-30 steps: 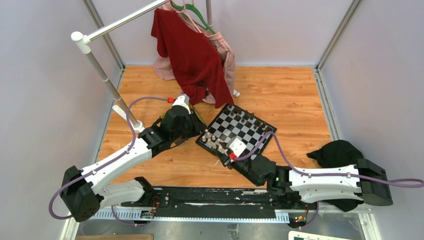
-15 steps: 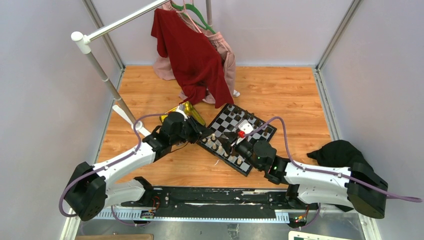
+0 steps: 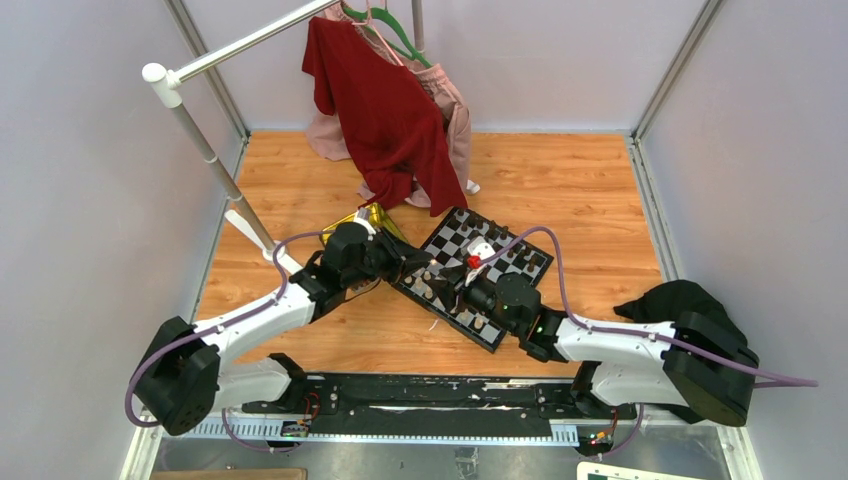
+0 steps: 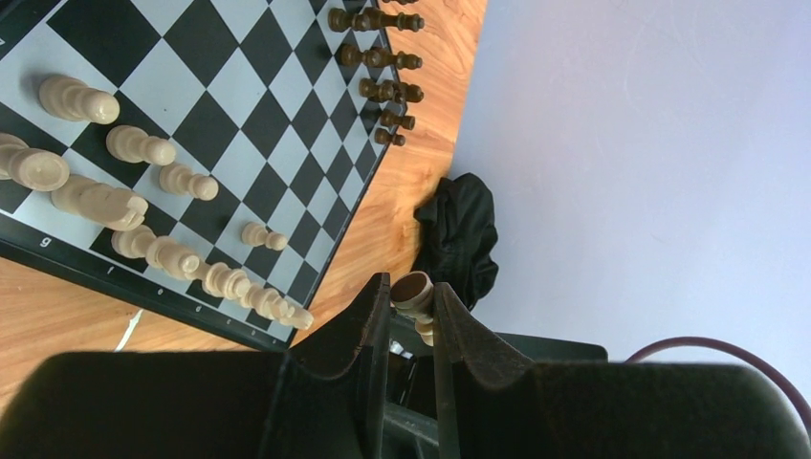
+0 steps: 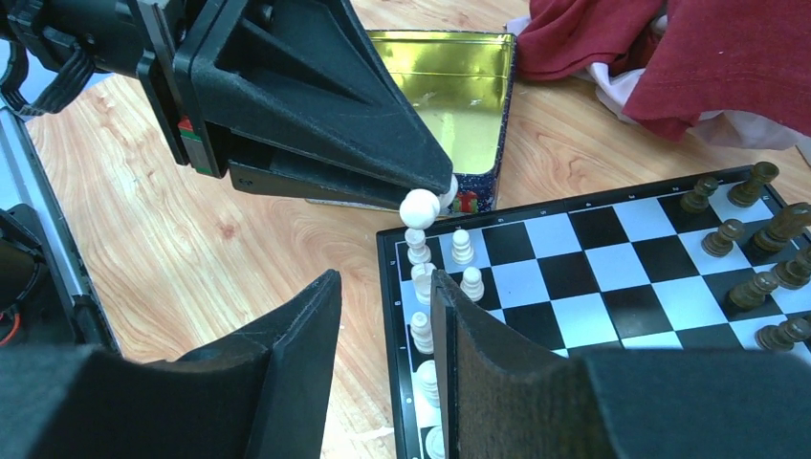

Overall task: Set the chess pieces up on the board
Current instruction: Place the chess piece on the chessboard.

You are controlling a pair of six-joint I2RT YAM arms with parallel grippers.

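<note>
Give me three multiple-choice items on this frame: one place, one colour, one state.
1. Where is the gold tin?
A) on the board
B) on the table, just off the board's corner
C) under the board

2. What colour is the piece in the left tool?
A) dark brown
B) red
C) cream

3. What state is the right tool in?
A) open, empty
B) shut on a piece
C) shut on the tin

Answers:
1 B: the right wrist view shows the tin on the wood beside the board's corner.
2 C: a cream piece is clamped at the left tool's tip.
3 A: its fingers stand apart with nothing between them.
</note>
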